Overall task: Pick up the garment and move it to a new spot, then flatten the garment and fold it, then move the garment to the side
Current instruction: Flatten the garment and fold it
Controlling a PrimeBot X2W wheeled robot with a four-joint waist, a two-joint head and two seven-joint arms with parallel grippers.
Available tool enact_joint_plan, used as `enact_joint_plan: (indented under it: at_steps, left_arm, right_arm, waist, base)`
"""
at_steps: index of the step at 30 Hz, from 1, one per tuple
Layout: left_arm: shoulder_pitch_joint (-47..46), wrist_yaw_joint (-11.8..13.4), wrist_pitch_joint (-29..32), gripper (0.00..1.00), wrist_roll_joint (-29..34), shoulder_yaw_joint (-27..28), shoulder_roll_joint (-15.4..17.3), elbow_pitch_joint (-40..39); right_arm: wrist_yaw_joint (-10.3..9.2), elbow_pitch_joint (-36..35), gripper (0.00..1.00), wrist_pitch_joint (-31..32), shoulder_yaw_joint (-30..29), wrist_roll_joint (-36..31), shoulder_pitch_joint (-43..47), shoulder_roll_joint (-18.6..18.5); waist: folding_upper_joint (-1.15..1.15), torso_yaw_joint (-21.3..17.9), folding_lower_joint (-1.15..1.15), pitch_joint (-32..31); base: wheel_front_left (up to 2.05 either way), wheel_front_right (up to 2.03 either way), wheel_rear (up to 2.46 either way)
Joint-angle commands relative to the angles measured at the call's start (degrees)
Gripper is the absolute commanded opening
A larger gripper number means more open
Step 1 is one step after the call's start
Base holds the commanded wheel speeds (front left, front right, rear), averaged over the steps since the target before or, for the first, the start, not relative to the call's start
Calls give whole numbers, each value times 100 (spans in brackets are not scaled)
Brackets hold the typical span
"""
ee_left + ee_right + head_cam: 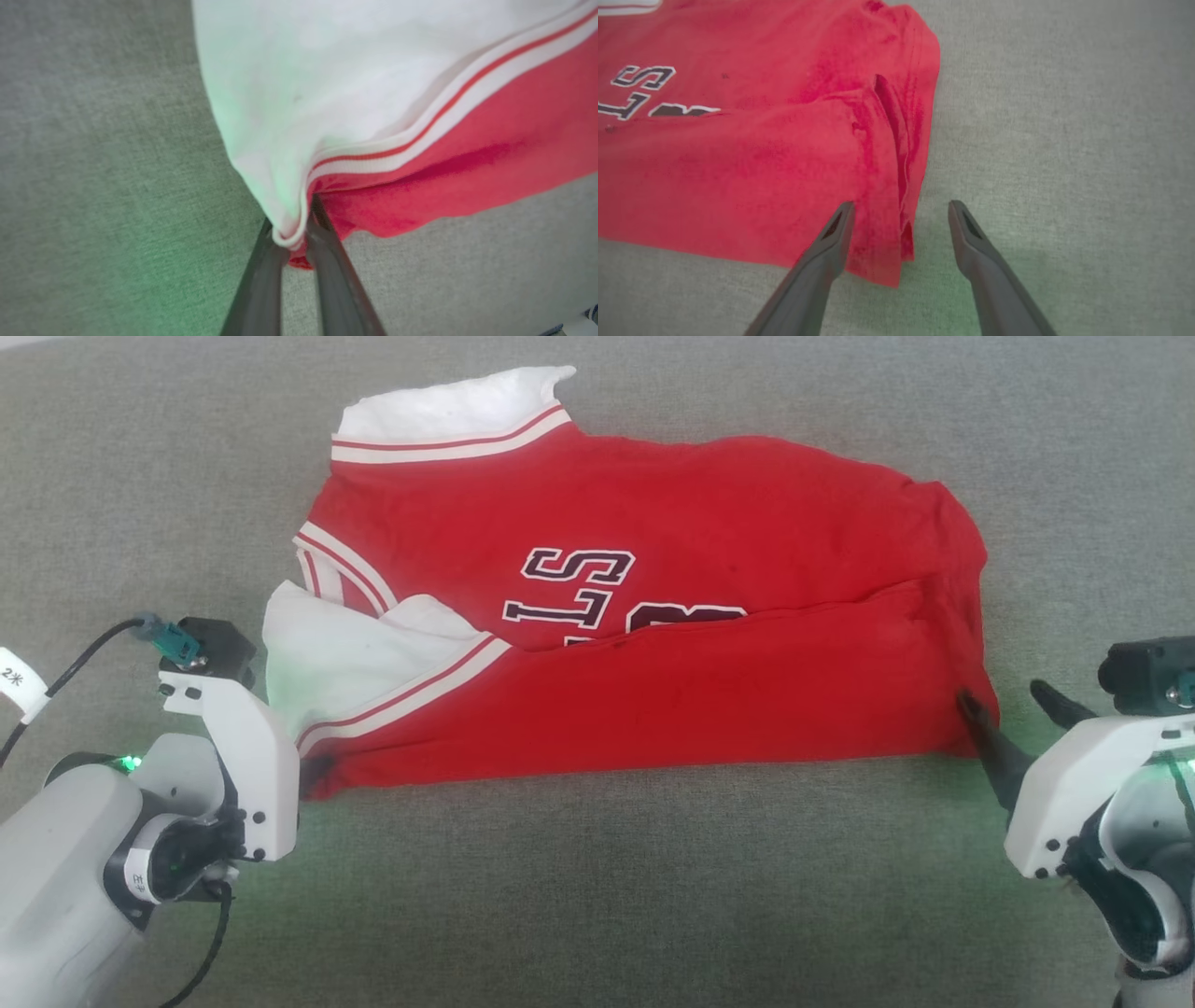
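Observation:
The garment [653, 644] is a red jersey with white sleeves and striped trim, lying folded lengthwise on the grey cloth surface, dark lettering partly showing. My left gripper [316, 775] is at its near left corner. In the left wrist view my left gripper [299, 224] is shut on the garment [373, 93], pinching the bunched white sleeve and red hem edge. My right gripper [1004, 695] stands open at the near right corner. In the right wrist view my right gripper [902, 205] has one finger over the garment [738, 154] and the other over bare cloth, straddling the red edge.
A grey woven surface [597, 896] lies under everything and stretches out on every side of the jersey. A black cable [84, 653] with a white tag loops to the left wrist camera at the left edge.

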Motion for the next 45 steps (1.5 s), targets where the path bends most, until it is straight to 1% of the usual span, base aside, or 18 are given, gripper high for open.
enact_joint_plan:
  at_steps: [1,3,4,5,6,12,13,14,21,24,30,35,41,42,45]
  left_arm:
    - [146,-53,20,0,20,-220,-265,75]
    - [119,-72,10,0,26,-228,-291,76]
    - [104,-83,1,0,33,-230,-306,77]
    - [95,-94,-14,0,29,-229,-325,74]
    - [81,-106,-24,0,30,-231,-337,72]
    - [26,-153,-45,0,79,-264,-411,78]
    - [8,-162,-43,0,81,-267,-427,86]
    - [-8,-176,-52,0,86,-271,-443,97]
    - [3,-245,-84,0,79,-285,-443,190]
    - [65,-240,-25,0,36,-269,-346,158]
    - [132,-100,92,0,-12,-203,-74,-157]
    - [326,136,211,0,-45,-172,198,-634]
    - [743,564,412,0,-149,-143,612,-1369]
    - [743,564,412,0,-149,-143,612,-1369]
    - [1010,818,504,0,-238,-155,802,-1730]
  right_arm:
    - [-5,-49,100,162,-34,20,40,27]
    - [-5,-19,100,490,-77,57,26,87]
    - [-5,-21,100,607,-58,-23,-4,6]
    - [-7,14,100,731,-67,-13,-35,14]
    - [-7,67,100,864,-84,23,-64,67]
    - [-5,412,100,1485,118,69,-258,-61]
    - [-4,480,87,1538,188,67,-306,-108]
    - [-4,523,0,1571,271,18,-341,-206]
    - [-10,781,0,1545,426,5,-447,-527]
    - [-10,772,0,1527,404,92,-443,-592]
    - [-9,558,0,1662,426,291,-320,-809]
    - [-9,270,0,1927,585,531,-53,-1130]
    - [-9,-155,0,2317,658,859,389,-1607]
    - [-9,-155,0,2317,658,859,389,-1607]
    - [-9,-335,0,2490,679,1050,646,-1825]
  waist:
    - [0,15,0,12]
    - [0,36,0,30]
    - [0,49,0,41]
    - [0,63,0,52]
    - [0,76,0,62]
    - [0,168,0,134]
    - [0,180,0,142]
    - [0,197,0,149]
    - [0,271,0,27]
    - [0,278,0,-82]
    - [0,282,0,-311]
    - [0,273,0,-501]
    - [0,263,0,-666]
    - [0,263,0,-666]
    - [0,255,0,-704]
  base:
    - [0,0,0]
    - [0,0,0]
    - [0,0,0]
    - [0,0,0]
    - [0,0,0]
    - [0,0,0]
    - [0,0,0]
    - [0,0,0]
    - [0,0,0]
    - [0,0,0]
    - [0,0,0]
    - [0,0,0]
    - [0,0,0]
    - [0,0,0]
    - [0,0,0]
